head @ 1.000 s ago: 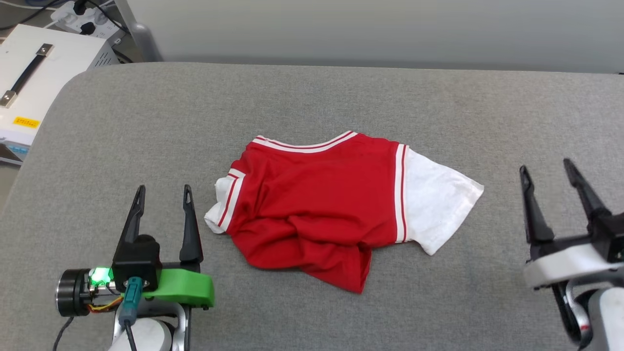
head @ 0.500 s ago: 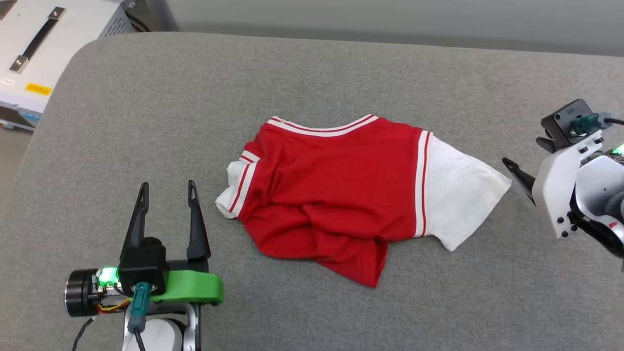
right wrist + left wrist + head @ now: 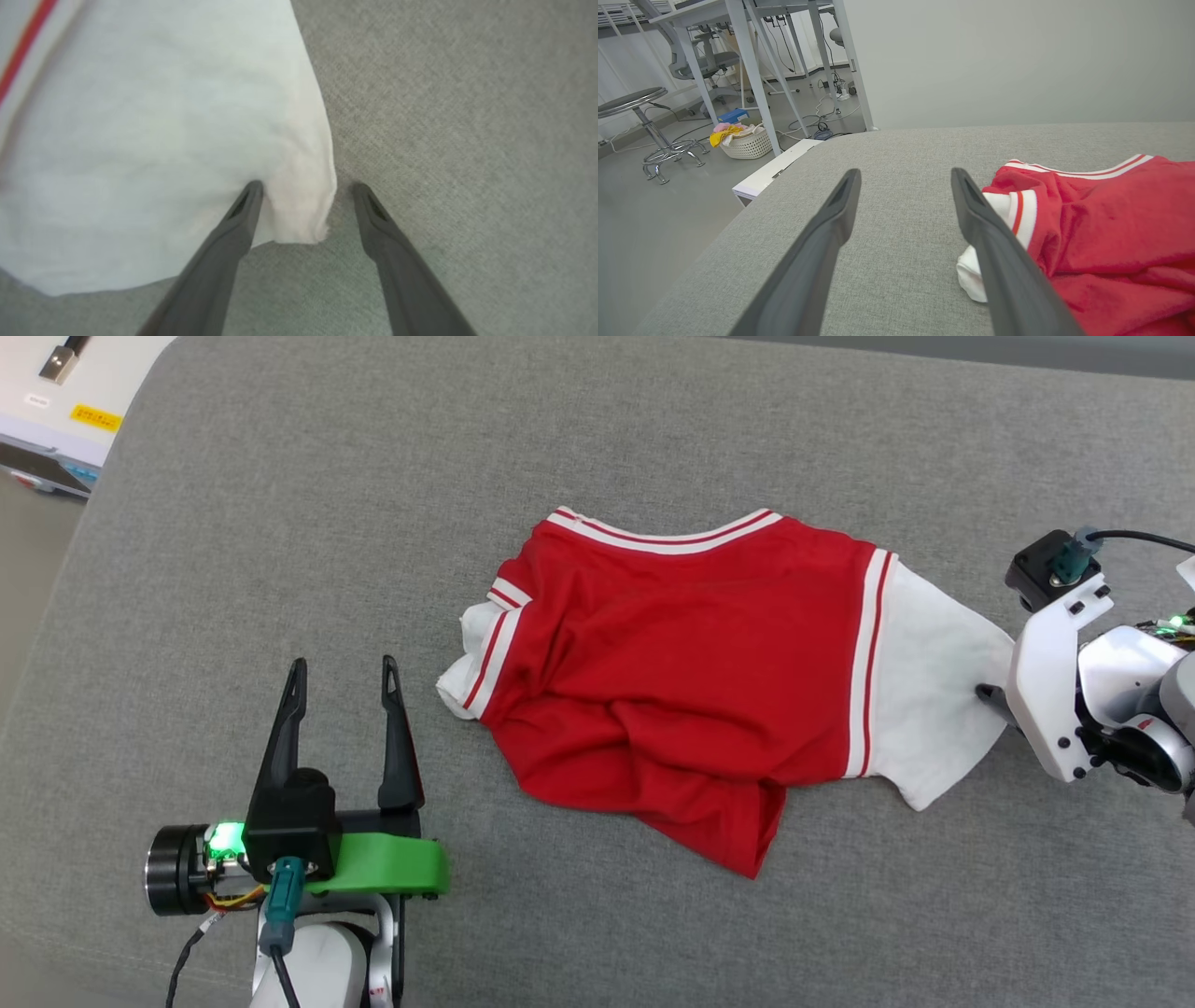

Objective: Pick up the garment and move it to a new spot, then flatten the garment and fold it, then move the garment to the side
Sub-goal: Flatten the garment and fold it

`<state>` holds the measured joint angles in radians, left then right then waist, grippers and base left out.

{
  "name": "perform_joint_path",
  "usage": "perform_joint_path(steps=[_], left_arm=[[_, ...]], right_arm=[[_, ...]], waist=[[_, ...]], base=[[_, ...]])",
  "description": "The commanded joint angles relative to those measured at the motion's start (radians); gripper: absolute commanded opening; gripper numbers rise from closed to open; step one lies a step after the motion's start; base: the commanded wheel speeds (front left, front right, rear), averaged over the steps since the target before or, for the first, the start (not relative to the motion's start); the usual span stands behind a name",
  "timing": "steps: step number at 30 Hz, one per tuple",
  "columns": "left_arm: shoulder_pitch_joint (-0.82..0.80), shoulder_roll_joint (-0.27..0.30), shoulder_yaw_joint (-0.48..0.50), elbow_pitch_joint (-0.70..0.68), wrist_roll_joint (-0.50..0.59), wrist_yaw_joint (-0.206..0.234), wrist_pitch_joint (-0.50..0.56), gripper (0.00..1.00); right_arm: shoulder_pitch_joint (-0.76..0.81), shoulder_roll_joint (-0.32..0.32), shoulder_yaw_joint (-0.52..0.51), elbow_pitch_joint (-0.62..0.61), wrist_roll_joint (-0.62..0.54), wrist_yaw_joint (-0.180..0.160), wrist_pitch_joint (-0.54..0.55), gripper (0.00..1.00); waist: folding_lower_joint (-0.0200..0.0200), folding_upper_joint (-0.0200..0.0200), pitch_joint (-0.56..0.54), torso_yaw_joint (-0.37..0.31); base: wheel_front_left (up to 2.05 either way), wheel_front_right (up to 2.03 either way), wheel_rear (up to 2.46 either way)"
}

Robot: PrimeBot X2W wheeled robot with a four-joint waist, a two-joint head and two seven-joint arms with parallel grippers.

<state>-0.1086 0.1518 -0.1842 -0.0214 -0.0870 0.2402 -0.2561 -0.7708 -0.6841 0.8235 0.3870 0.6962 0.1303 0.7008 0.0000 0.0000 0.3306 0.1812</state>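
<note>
Centrally, red jersey T-shirt [image 3: 681, 663] lying rumpled on the grey tabletop [image 3: 280, 523], right gripper [image 3: 306, 186] spread wide, fingertips straddling the corner of one white sleeve [image 3: 187, 116], left gripper [image 3: 344, 663] wide and empty, just beside the other sleeve.

1 garment [image 3: 672, 653], 2 end effectors [image 3: 343, 663] [image 3: 307, 185], 1 basket [image 3: 745, 143]

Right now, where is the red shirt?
In the head view the red jersey lies crumpled on the grey padded surface, between the claws: the left claw apart from it, the open right claw straddling its white sleeve's corner.
</note>
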Motion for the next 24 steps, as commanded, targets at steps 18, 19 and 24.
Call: perform_joint_path(steps=[18,19,24], left_arm=[[0.032,-0.033,0.064,0.03,0.05,-0.046,-0.006,1.0],[0.039,-0.034,0.067,0.03,0.049,-0.047,-0.006,1.0],[0.071,-0.034,0.076,0.034,0.055,-0.055,-0.006,1.0]], right_arm=[[0.089,-0.034,-0.004,0.096,0.111,0.0,-0.47,0.0],[0.111,-0.045,-0.021,0.091,0.111,0.0,-0.484,0.0],[0.259,-0.093,-0.145,0.064,0.106,0.0,-0.537,0.0]], waist=[[0.0,0.0,-0.086,-0.049],[0.0,0.0,-0.094,-0.055],[0.0,0.0,-0.132,-0.082]], base=[[0.0,0.0,0.0],[0.0,0.0,0.0],[0.0,0.0,0.0]])
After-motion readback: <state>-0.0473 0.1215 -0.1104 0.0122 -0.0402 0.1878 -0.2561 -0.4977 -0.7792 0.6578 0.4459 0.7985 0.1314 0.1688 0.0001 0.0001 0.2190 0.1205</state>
